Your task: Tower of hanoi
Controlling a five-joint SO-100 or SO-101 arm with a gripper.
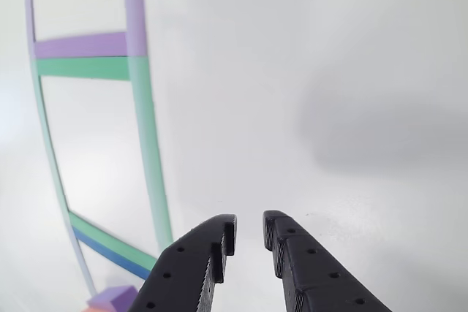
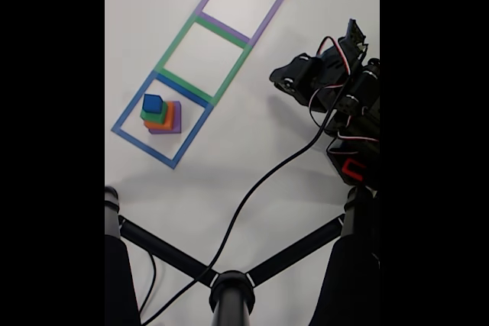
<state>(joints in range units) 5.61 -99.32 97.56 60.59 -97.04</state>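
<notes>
In the fixed view a stack of blocks (image 2: 160, 115) stands inside the blue taped square (image 2: 130, 139): purple at the bottom, then orange, green, and a blue cube (image 2: 152, 102) on top. The green square (image 2: 170, 49) and the purple square (image 2: 269, 13) hold nothing. My gripper (image 2: 276, 78) hovers over bare table to the right of the green square, well apart from the stack. In the other view the two black fingers (image 1: 201, 261) of the gripper (image 1: 250, 224) stand slightly open with nothing between them. A corner of the purple block (image 1: 113, 299) shows at the bottom left.
The arm's body and red-and-black wiring (image 2: 355, 112) fill the right side. A black cable (image 2: 260, 181) runs across the table down to a black stand hub (image 2: 231, 292) with legs spreading along the bottom. White table lies between the squares and the arm.
</notes>
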